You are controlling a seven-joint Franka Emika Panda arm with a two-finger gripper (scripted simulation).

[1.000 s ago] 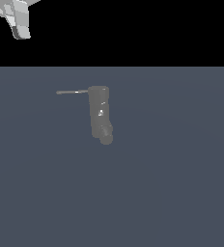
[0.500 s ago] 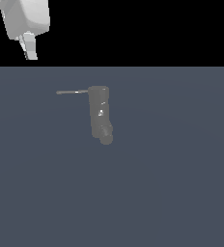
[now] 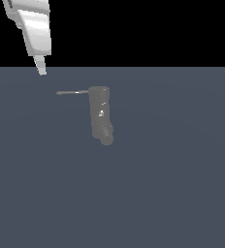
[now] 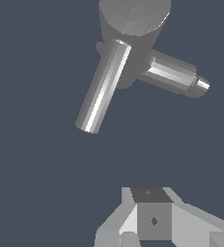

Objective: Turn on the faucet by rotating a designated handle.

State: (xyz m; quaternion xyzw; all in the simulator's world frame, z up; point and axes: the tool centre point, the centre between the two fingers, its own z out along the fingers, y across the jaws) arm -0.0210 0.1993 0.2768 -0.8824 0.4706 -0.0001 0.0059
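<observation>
The faucet (image 3: 100,114) is a dull dark-grey upright cylinder on the flat grey floor, with a rounded spout end (image 3: 106,138) low at its front. Its handle (image 3: 73,92), a thin grey rod, sticks out from the top toward the exterior view's left. My gripper (image 3: 40,69) hangs above and beyond the handle's free end, apart from it and holding nothing. In the wrist view the faucet (image 4: 133,21), handle (image 4: 103,87) and spout (image 4: 174,75) lie ahead of the gripper (image 4: 152,214). Its fingers stand apart on either side of the central block.
The white arm link (image 3: 34,29) comes down from the upper part of the exterior view's left. A plain grey floor (image 3: 172,184) spreads around the faucet, with a black backdrop behind it.
The gripper has dropped lower and shifted toward the exterior view's right, closing on the handle's free end. Faucet and handle have not moved.
</observation>
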